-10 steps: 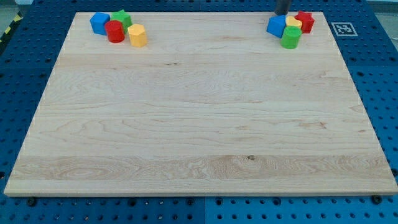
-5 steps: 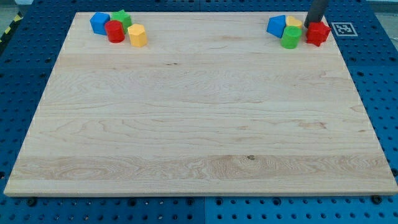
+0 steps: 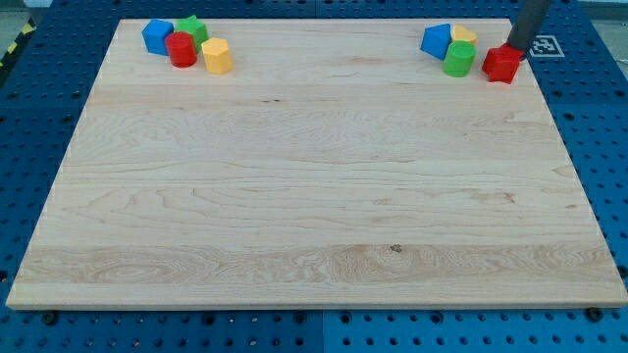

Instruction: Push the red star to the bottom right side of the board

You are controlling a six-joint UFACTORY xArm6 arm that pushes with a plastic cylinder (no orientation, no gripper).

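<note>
The red star point(image 3: 501, 64) sits near the board's top right corner, a little apart from its neighbours. My tip point(image 3: 513, 46) touches the star's upper right side, with the dark rod rising to the view's top edge. Left of the star lie a green block point(image 3: 458, 59), a yellow block point(image 3: 463, 36) and a blue block point(image 3: 437, 41), clustered together.
The wooden board point(image 3: 314, 196) lies on a blue pegboard. At the top left stand a blue block point(image 3: 156, 36), a green star point(image 3: 191, 29), a red cylinder point(image 3: 181, 49) and a yellow block point(image 3: 217, 56). A marker tag point(image 3: 541, 45) lies just off the top right corner.
My tip moved right along the board's top edge, past the cluster. The red star slid down and slightly right, away from the yellow and green blocks.
</note>
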